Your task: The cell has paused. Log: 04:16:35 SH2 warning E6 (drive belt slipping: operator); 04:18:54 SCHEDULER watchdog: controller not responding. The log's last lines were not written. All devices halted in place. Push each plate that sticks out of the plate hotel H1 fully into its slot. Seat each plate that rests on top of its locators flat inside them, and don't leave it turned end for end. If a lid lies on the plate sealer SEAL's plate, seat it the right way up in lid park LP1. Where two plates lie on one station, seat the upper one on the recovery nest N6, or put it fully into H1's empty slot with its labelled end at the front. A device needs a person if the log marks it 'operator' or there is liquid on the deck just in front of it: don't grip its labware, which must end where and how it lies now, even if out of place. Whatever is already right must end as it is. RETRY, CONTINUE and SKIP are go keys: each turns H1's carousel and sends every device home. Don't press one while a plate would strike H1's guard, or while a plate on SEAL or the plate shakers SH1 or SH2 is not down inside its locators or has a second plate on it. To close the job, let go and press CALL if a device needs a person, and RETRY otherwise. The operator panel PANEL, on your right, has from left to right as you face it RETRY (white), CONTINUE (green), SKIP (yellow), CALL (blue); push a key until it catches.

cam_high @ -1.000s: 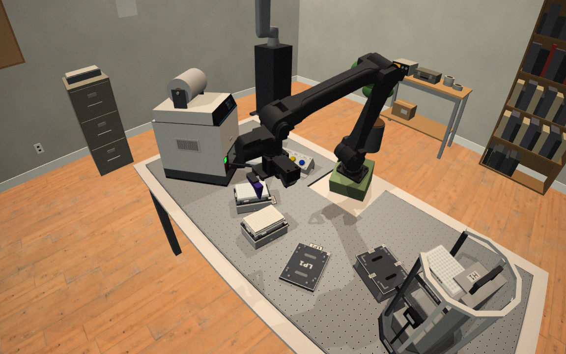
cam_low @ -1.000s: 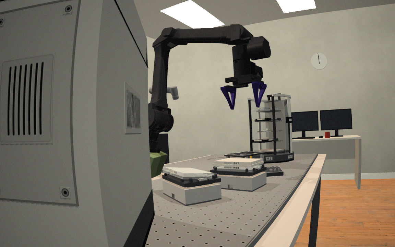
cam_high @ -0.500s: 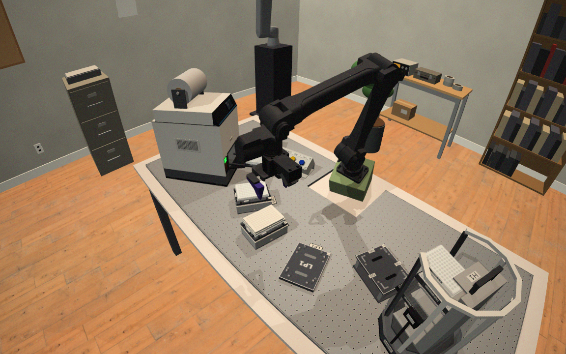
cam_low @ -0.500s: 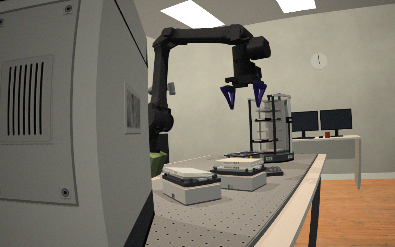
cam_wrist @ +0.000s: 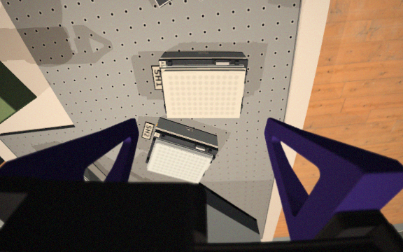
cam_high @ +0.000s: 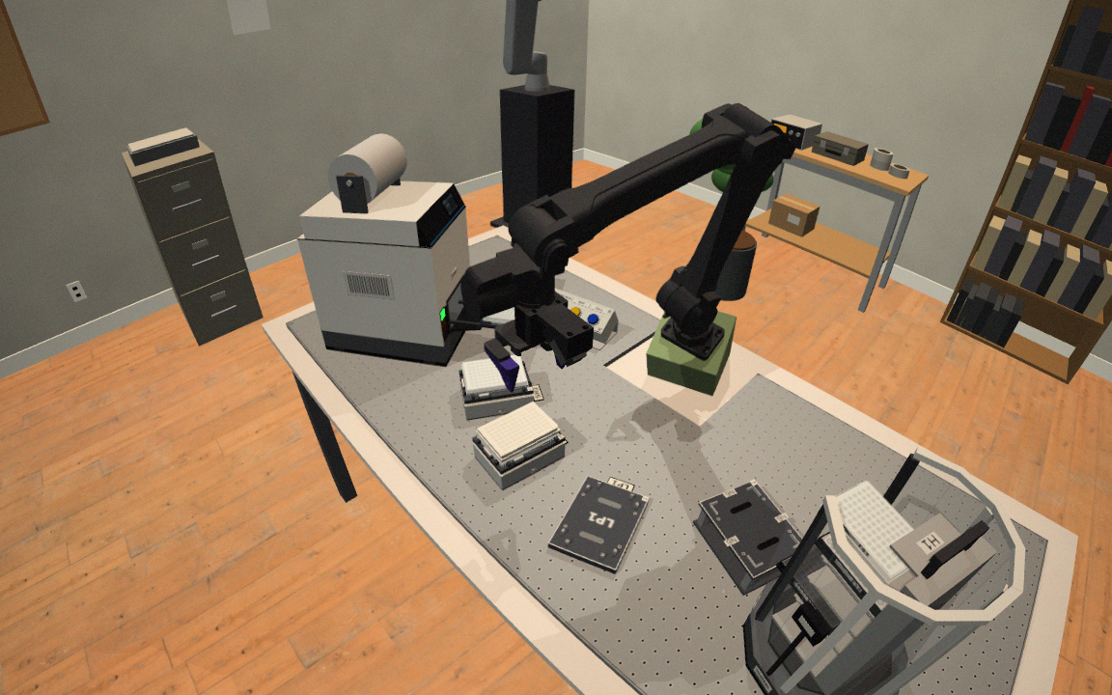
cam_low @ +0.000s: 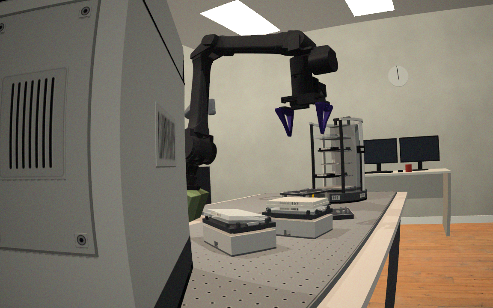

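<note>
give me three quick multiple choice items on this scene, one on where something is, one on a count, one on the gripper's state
1. The black flat LP1 lid park lies:
A on the perforated grey table
B on the wooden floor
C on the bookshelf

2. How many white well plates lie on the white SH1 shaker block?
A none
B one
C two

3. The purple fingers are:
A shut on a plate
B wide open, empty
C pressing a key

Answers:
1 A: the lid park lies flat on the table.
2 C: stacked plates labelled E07 and M09 sit on the block.
3 B: the gripper hangs spread above the shakers, nothing between its fingers.
</note>
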Available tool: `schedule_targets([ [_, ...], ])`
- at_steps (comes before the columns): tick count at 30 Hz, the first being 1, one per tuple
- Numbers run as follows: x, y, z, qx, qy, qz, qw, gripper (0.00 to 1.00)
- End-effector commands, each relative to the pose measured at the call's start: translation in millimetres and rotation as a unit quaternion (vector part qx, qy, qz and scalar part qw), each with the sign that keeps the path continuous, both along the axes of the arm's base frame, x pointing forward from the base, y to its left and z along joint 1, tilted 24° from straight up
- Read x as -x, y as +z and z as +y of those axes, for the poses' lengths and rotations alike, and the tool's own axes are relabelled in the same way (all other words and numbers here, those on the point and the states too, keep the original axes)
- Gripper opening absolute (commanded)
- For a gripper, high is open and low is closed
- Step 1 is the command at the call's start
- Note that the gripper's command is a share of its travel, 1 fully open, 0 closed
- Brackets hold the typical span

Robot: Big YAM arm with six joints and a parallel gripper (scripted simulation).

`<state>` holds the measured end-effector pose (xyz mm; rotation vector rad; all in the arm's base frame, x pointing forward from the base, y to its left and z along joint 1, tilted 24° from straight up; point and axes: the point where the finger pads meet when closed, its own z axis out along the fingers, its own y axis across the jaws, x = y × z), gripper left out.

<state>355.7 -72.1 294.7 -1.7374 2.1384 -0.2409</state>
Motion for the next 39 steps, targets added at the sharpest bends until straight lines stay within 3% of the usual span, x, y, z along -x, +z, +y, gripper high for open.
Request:
schedule_targets([
  [1,-13.1,31.4,-5.1,0.013,0.004,-0.038,0.999,1.00],
  [11,-13.1,31.4,-5.1,0.013,0.004,-0.038,0.999,1.00],
  [12,-9.2,4.0,-0.7,0.003,0.005,-0.012,1.000,1.00],
  [13,-9.0,-6.2,2.9,0.000,0.005,-0.003,1.000,1.00],
  [39,-31.3,-60.4,9.1,-0.001,0.002,-0.002,1.000,1.00],
])
